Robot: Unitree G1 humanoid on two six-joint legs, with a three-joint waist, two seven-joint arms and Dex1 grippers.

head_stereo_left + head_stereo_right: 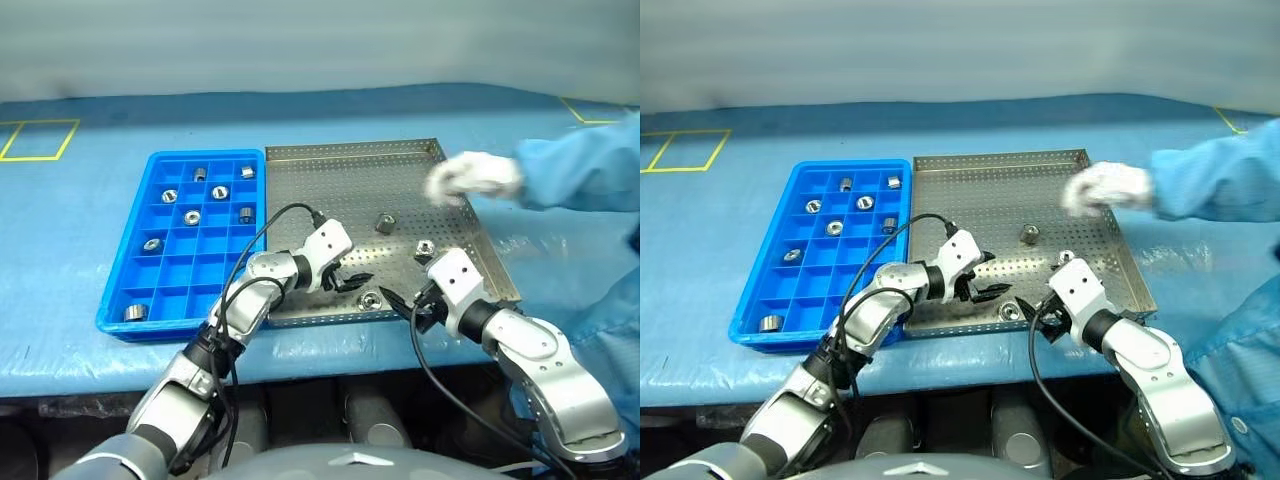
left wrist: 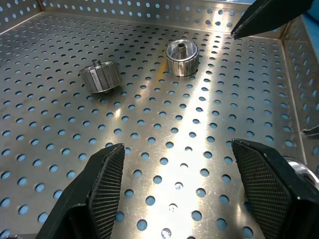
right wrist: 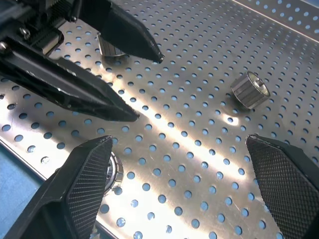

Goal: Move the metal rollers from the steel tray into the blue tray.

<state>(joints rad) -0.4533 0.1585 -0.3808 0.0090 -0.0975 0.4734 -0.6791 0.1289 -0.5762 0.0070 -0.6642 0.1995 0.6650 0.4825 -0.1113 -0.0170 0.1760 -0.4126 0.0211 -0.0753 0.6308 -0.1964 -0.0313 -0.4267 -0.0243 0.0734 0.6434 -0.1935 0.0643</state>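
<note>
The steel tray (image 1: 330,190) lies on the blue table, with the blue tray (image 1: 205,153) against its left side. Three metal rollers rest in the steel tray: one mid-tray (image 1: 385,223), one to its right (image 1: 423,247), one by the near rim (image 1: 370,299). Several rollers (image 1: 192,217) sit in the blue tray's compartments. My left gripper (image 1: 352,281) hovers open and empty over the steel tray's near part, just left of the near roller. My right gripper (image 1: 400,303) stands open and empty just right of that roller (image 3: 112,172).
A person's white-gloved hand (image 1: 475,175) with a blue sleeve (image 1: 580,175) reaches over the steel tray's far right corner. Yellow floor-style markings (image 1: 40,140) lie on the table at the far left. My two grippers' fingertips are close together over the near rim.
</note>
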